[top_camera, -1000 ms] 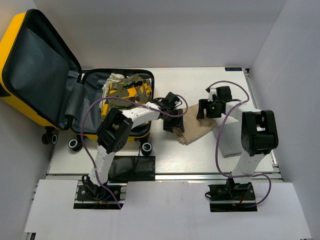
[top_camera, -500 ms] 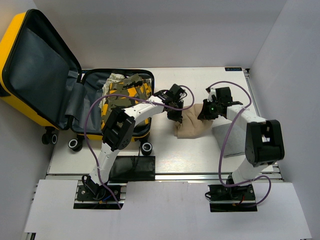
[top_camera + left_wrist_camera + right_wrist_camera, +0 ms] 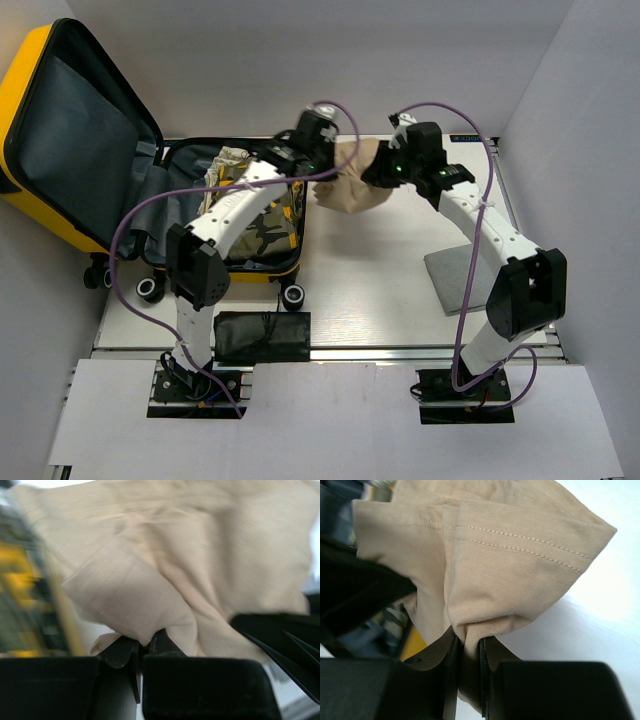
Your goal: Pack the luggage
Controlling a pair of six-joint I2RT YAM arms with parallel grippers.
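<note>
The yellow luggage [image 3: 20, 110] lies open at the left, its dark-lined lid raised and camouflage clothes [image 3: 250, 190] in its lower half. A folded beige garment [image 3: 352, 182] hangs in the air between both arms, just right of the luggage's far corner. My left gripper [image 3: 322, 160] is shut on the garment's left edge [image 3: 135, 605]. My right gripper [image 3: 383, 172] is shut on its right edge [image 3: 485, 580], with cloth pinched between the fingers [image 3: 451, 655]. The left gripper's closing point [image 3: 144, 645] is at the bottom of its wrist view.
A folded grey cloth [image 3: 455, 282] lies on the table at the right. A flat black pouch [image 3: 262, 338] sits at the near edge by the left arm's base. The luggage wheels [image 3: 150, 290] stick out toward the front.
Both grippers closed on the beige garment where it lay on the table, then lifted it together and carried it back and left toward the luggage.
</note>
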